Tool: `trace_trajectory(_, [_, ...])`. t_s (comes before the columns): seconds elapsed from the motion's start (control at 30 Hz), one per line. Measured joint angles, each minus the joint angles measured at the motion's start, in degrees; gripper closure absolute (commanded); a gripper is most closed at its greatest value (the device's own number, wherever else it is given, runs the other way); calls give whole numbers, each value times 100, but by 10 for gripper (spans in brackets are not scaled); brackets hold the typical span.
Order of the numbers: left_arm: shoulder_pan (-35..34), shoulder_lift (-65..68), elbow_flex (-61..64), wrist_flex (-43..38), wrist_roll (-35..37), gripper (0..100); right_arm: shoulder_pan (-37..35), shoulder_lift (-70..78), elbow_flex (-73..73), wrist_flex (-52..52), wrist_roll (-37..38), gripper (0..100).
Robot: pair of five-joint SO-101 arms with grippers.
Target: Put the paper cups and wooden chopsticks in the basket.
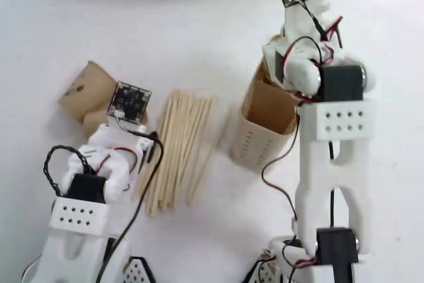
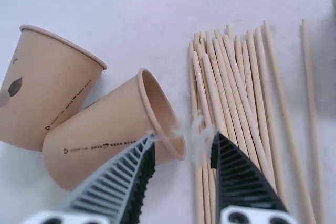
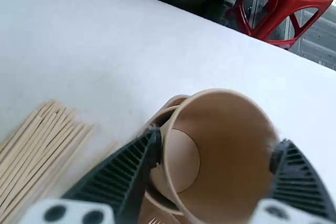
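Two paper cups (image 1: pixel 86 92) lie on their sides at the left of the white table. My left gripper (image 2: pixel 184 139) is open, its fingers either side of the nearer cup's (image 2: pixel 105 140) rim; the second cup (image 2: pixel 47 87) lies just beyond. A pile of wooden chopsticks (image 1: pixel 175 150) lies mid-table, right beside that gripper (image 2: pixel 236 87). My right gripper (image 3: pixel 218 140) is over the cream perforated basket (image 1: pixel 255 140), shut on a paper cup (image 3: pixel 226 182) with its mouth towards the camera. Other cups (image 3: pixel 170 103) sit nested under it.
A stray chopstick (image 2: pixel 311 103) lies apart from the pile on the basket side. The right arm's white links (image 1: pixel 331 157) stretch over the table's right front. A red chair (image 3: pixel 283 3) stands beyond the table's far edge.
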State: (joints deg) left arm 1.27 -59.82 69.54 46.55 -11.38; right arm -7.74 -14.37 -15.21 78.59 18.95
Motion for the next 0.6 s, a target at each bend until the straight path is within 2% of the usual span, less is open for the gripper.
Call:
trace_trajectory(0.2, [0,0,0,0,0,815,44,-826,-9,0,0,666])
trace_trajectory(0.33, [0,0,0,0,0,815,440,-1055,193,-97,0,666])
trace_trajectory(0.6, [0,0,0,0,0,815,1152,-448,1934,-1380,0,666])
